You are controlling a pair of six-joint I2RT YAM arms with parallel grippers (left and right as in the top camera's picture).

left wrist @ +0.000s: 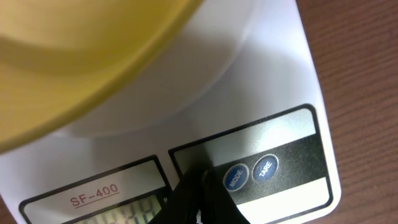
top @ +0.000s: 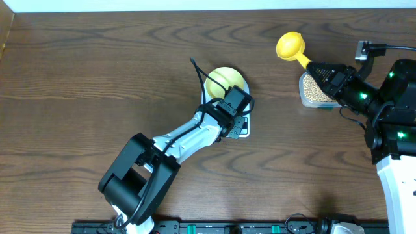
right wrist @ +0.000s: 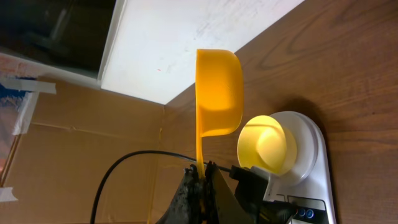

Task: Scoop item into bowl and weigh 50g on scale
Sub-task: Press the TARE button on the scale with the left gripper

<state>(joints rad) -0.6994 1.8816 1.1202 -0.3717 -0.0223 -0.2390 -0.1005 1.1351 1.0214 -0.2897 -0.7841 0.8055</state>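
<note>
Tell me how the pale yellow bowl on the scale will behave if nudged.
The bowl looks empty, so probably light. The scale has a smooth white top, so the bowl likely slides. Its low, wide shape suggests sliding rather than tipping.

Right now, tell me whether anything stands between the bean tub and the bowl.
Nothing lies on the table between tub and bowl. The left tool, shut, sits over the scale's front edge beside the bowl; approach clear of it.

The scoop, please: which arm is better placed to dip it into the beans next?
Right. The right end effector is shut on the handle of the scoop, high above the table. The left end effector is shut and empty, down at the buttons of the scale.
</note>
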